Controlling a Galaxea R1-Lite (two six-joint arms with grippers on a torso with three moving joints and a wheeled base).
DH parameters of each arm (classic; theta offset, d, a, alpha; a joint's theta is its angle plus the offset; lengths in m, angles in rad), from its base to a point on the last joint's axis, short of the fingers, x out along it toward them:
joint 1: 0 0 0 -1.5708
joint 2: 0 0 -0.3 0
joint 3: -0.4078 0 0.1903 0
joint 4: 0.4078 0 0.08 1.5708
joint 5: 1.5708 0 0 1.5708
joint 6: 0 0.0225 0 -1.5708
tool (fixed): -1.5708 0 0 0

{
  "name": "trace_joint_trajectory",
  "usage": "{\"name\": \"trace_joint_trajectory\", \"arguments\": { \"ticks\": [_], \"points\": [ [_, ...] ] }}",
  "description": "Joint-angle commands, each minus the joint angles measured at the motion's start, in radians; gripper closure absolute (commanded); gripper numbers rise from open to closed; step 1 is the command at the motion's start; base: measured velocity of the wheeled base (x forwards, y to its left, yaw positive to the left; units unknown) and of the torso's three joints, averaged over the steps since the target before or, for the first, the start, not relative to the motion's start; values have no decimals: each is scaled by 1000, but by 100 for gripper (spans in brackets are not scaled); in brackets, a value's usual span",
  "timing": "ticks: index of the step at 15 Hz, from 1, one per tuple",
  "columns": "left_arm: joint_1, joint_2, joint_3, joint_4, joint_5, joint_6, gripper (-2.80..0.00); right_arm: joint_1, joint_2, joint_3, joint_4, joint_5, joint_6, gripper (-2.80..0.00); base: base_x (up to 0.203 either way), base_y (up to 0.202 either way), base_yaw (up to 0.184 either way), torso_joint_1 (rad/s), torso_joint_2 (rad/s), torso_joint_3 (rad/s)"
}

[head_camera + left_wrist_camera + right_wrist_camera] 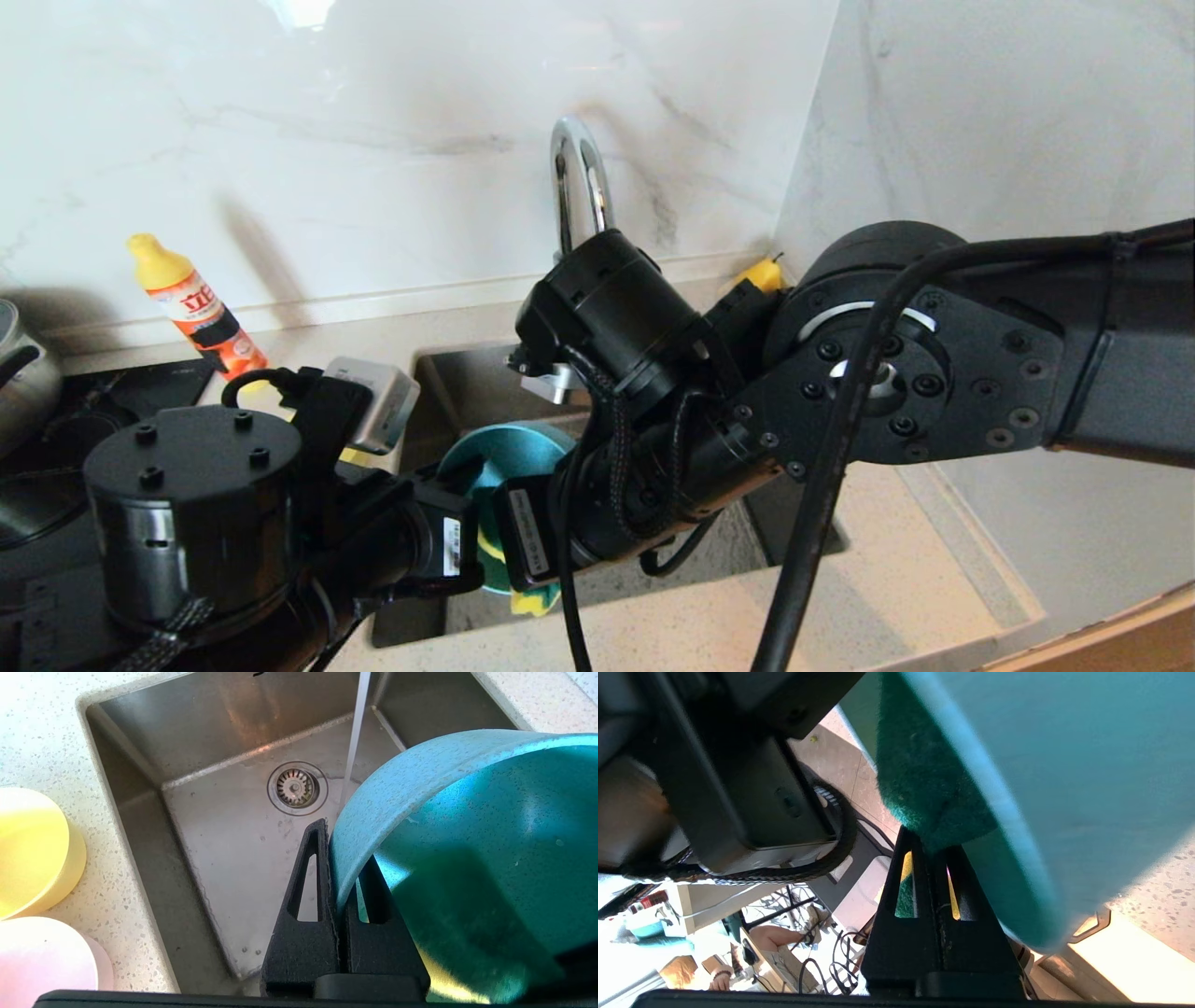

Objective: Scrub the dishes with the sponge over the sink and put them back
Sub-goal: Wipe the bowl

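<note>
The round teal-blue plastic bowl point(467, 858) was held over the square brushed-steel sink point(224, 858), its rim pinched between the closed fingers of the left gripper point(343, 868). In the head view the bowl was seen tipped on edge at about the nine o'clock side of the basin, its hollow turned toward the right arm. A thin stream of water point(355, 742) from the arched chrome faucet point(579, 177) fell just beside the bowl's rim, near the round drain strainer point(295, 787).

The small rectangular sponge point(924, 788), dark green scouring face on yellow foam, was clamped tightly in the fingers of the right gripper point(936, 858). Its green face was pressed against the bowl's wall, so the bowl lay directly ahead of the right fingers, with the sponge's long axis running along the rim. The scrubbing stroke was judged to depend on that contact being kept.

The yellow plastic bowl point(32, 849) and the pale pink plastic bowl point(42, 961) were left on the speckled bench point(112, 905) beside the sink.
</note>
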Motion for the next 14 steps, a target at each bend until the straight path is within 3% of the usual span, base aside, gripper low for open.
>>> {"name": "trace_joint_trajectory", "arguments": {
  "ticks": [1,6,10,14],
  "points": [
    [1,6,-2,-3,4,-1,0,9,4,-3,3,1,3,0,0,0,0,0,0,0],
    [1,3,11,-4,4,-3,0,0,-28,-7,-11,-2,6,0,0,0,0,0,0,0],
    [2,3,6,-3,4,-3,0,-71,-81,-6,2,-4,6,0,0,0,0,0,0,0],
    [2,12,9,-3,4,-3,0,-82,-116,-7,9,-4,5,0,0,0,0,0,0,0]
  ]
}}
